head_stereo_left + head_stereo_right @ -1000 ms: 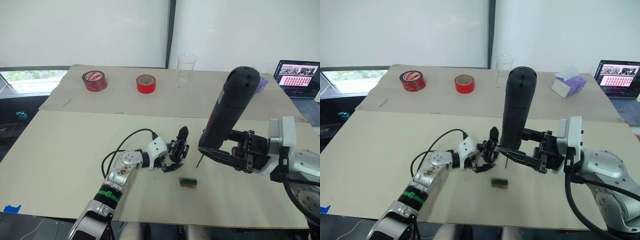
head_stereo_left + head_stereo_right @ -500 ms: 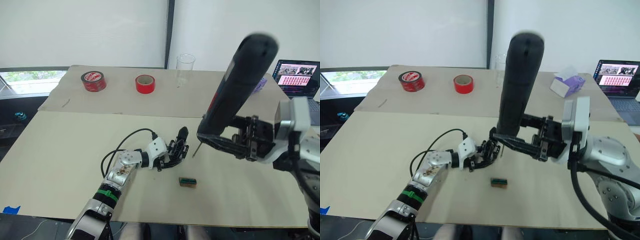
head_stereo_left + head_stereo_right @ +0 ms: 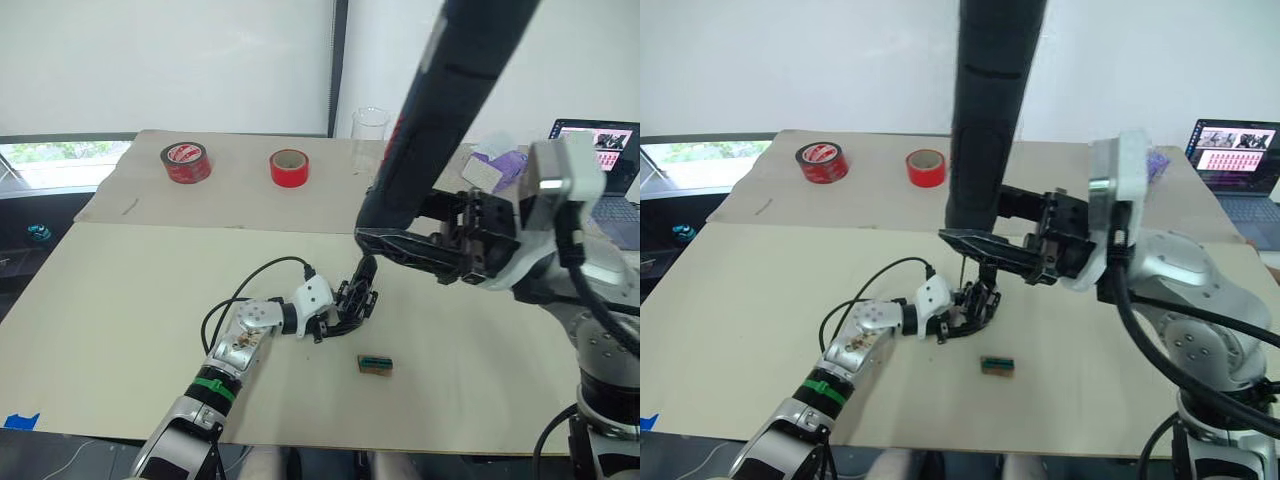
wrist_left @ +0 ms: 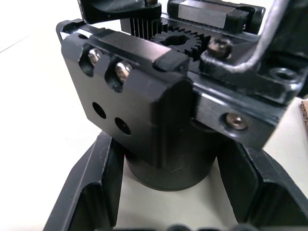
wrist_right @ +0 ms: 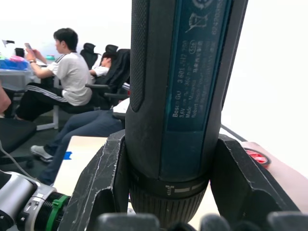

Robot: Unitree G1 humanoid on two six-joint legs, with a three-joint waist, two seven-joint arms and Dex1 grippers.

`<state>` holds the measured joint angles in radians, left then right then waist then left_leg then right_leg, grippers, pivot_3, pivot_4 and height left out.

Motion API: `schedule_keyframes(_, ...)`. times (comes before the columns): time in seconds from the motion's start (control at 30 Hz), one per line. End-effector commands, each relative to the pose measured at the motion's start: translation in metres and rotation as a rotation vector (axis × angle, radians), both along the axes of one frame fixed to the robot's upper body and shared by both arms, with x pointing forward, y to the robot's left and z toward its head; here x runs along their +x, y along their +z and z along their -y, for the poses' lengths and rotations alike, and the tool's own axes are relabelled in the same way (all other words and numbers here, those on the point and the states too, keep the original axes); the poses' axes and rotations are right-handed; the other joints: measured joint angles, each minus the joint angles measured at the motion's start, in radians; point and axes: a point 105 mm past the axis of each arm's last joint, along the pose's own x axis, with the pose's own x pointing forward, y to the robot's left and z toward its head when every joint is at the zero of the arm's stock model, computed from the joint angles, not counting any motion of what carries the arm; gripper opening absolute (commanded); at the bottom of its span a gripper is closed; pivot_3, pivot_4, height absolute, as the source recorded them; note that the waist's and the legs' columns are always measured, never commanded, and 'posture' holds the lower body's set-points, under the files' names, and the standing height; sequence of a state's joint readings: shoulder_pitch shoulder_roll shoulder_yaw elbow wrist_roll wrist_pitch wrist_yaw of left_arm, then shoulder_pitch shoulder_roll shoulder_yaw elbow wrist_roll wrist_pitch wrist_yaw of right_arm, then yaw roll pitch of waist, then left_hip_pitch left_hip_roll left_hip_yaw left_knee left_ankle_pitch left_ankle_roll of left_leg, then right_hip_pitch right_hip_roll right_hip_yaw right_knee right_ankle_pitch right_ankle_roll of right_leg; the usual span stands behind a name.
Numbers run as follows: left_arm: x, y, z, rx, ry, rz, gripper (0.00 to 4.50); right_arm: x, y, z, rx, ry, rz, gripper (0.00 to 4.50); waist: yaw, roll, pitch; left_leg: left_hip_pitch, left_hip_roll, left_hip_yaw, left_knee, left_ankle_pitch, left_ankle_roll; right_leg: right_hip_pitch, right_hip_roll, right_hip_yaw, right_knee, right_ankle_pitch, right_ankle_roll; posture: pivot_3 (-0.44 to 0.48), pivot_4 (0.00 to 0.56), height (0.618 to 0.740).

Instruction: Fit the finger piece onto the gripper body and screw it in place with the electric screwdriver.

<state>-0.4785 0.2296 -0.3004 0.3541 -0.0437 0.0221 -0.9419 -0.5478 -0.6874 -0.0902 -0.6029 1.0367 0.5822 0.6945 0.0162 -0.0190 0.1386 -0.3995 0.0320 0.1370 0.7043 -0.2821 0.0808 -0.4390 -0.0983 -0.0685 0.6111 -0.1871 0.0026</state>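
Since a second ago we have swung the electric screwdriver (image 3: 440, 110) left and up; our right end effector (image 3: 400, 243) clamps its lower barrel, bit above the gripper body (image 3: 356, 298). Our left end effector (image 3: 343, 318) pinches that body at mid-surface (image 3: 120, 300). Near right lies a small green-brown block (image 3: 375, 365).

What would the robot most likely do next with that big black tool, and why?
Probably ease the electric screwdriver straight down: its bit hangs just above the gripper body, which the left gripper holds steady on the table.
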Motion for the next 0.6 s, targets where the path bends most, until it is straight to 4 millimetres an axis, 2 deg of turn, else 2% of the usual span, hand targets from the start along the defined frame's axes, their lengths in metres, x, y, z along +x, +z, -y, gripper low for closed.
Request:
schedule_keyframes(0.03,-0.006,-0.017,-0.004,0.053,-0.004,-0.064,2.29,0.001,0.008,-0.003,0.012,-0.014,0.059,1.93,-0.001,0.0,0.0,0.0,0.0,0.0,0.0,0.0,0.0,0.0,0.0,0.0,0.0,0.0,0.0,0.0,0.15,0.74)
schedule_keyframes(0.6,-0.007,-0.019,-0.007,0.061,0.01,-0.084,2.29,0.017,-0.02,-0.013,-0.035,-0.038,0.038,1.93,-0.004,0.0,0.0,0.0,0.0,0.0,0.0,0.0,0.0,0.0,0.001,0.0,0.0,0.0,0.0,0.0,0.15,0.74)
